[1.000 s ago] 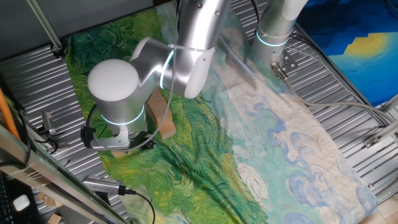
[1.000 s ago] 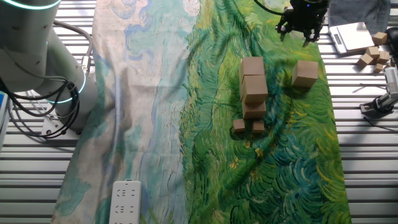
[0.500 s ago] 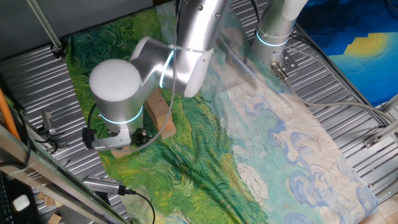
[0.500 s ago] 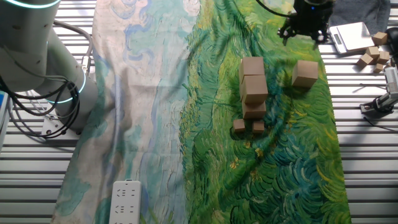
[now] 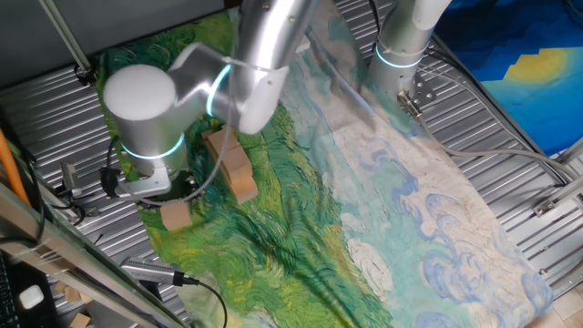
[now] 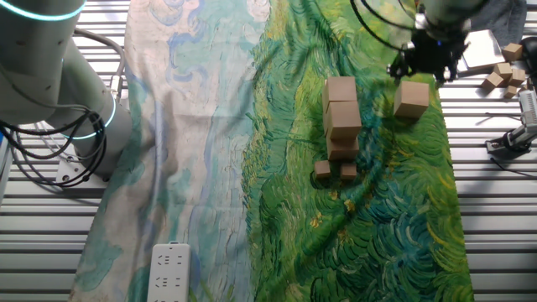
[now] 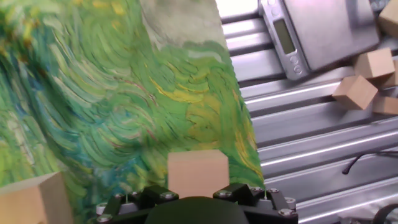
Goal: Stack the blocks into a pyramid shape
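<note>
Wooden lone block (image 6: 412, 98) just below gripper (image 6: 428, 62); finger state impossible to tell
Best centred squarely over block before descending; then carried toward stacked blocks (image 6: 341, 115) nearby

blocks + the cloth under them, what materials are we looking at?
Blocks: likely bare wood. Light tan, matte faces, crisp square edges, no paint or gloss visible; grain too fine to confirm.

Cloth: looks like thin printed fabric with a painterly green and blue swirl pattern. It wrinkles and drapes over the ribbed metal table, and shows no sheen, so probably woven textile rather than vinyl.
</note>
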`<control>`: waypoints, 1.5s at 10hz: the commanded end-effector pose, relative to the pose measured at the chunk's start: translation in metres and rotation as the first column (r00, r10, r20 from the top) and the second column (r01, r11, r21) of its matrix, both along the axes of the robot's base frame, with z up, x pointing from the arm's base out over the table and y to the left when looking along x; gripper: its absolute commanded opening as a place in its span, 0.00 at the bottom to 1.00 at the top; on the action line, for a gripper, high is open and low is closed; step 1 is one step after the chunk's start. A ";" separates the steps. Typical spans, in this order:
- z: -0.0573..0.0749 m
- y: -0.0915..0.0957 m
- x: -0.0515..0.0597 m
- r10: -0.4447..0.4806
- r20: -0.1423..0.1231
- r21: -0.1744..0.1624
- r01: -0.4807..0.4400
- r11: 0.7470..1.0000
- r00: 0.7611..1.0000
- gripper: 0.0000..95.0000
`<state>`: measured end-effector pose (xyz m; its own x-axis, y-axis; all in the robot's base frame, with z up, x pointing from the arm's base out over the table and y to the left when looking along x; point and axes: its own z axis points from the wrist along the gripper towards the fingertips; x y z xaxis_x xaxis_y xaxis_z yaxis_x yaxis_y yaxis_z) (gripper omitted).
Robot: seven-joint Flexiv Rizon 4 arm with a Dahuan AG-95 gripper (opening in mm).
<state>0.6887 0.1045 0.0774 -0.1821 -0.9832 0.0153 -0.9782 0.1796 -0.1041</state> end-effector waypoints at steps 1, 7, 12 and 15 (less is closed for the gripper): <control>-0.002 -0.001 -0.001 0.002 0.004 0.001 -0.002 1.000 1.000 0.80; -0.016 -0.004 0.005 0.008 0.009 0.012 -0.009 1.000 1.000 0.80; -0.024 -0.006 0.008 0.010 0.012 0.020 -0.010 1.000 1.000 0.80; -0.030 -0.005 0.009 0.004 0.015 0.024 -0.004 1.000 1.000 0.80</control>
<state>0.6986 0.1000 0.0467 -0.1811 -0.9834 -0.0102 -0.9768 0.1810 -0.1142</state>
